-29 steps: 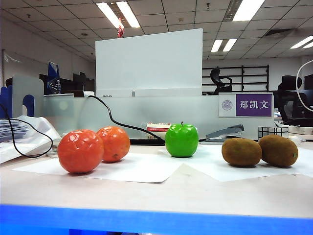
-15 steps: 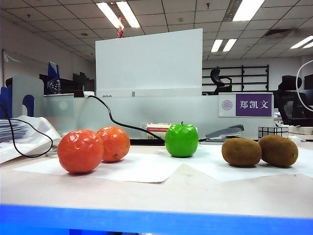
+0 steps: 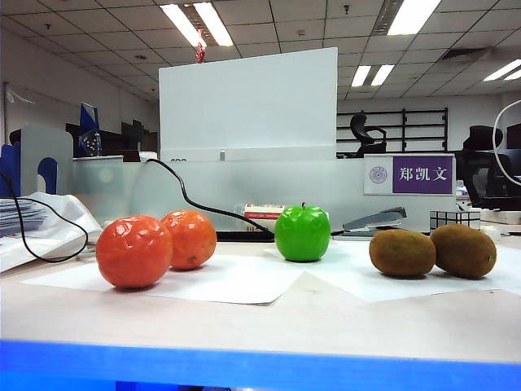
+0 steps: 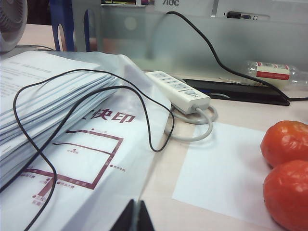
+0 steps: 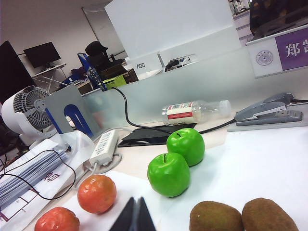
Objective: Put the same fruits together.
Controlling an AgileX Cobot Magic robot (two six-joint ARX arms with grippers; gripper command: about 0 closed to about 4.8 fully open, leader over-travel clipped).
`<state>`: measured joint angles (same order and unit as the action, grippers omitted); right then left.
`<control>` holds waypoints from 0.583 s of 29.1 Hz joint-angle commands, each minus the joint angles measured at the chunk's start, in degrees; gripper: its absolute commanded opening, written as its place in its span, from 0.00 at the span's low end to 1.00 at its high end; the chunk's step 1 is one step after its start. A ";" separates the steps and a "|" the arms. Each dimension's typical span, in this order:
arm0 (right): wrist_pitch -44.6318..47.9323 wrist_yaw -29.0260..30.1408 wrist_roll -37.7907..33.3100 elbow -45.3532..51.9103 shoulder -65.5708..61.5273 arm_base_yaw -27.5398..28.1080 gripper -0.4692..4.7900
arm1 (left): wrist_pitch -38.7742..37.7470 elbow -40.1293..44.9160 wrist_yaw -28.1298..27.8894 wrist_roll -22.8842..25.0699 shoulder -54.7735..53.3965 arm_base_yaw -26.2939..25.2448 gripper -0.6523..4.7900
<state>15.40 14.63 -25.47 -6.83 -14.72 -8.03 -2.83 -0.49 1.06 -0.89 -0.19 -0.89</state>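
Orange, green, brown: three tidy groups across the tabletop (image 3: 326, 314), and nothing has stirred between the earlier exterior shots and this one. Every fruit sits exactly where it sat a second ago.

On the left, the two oranges (image 3: 155, 244) are slightly apart, one a little behind the other. In the middle the green apple (image 3: 302, 233) looks like a single fruit from the exterior camera, but the right wrist view settles it: two apples (image 5: 178, 161), one tucked just behind the other and touching. On the right, the two kiwis (image 3: 433, 252) lie side by side, pressed together.

Neither arm shows in the exterior view. The left tool (image 4: 136, 220) is clenched tight with nothing between its tips, hanging low over a stack of papers (image 4: 43, 91) in a plastic bag beside a white power strip (image 4: 179, 91), with the oranges off to one side. The right tool (image 5: 135, 216) is likewise clenched and empty, held well above the tabletop just short of the fruit row, between an orange and a kiwi.

With no movement and every pair already matched, my read is that the sorting is done and both arms are parked clear. No fruit looks likely to roll.
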 commanded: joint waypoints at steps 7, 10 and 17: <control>0.68 0.09 -0.02 -0.20 0.09 0.04 0.07 | 0.33 -0.04 0.26 0.04 0.09 0.11 0.11; 0.68 0.09 -0.02 -0.20 0.09 0.04 0.07 | 0.33 -0.04 0.26 0.04 0.09 0.11 0.11; -4.83 -0.92 12.00 -0.20 7.41 0.13 0.08 | 0.31 -0.04 0.26 0.04 0.09 0.11 0.11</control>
<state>12.10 14.37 -20.08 -6.81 -9.21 -7.97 -2.85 -0.49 1.06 -0.89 -0.19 -0.89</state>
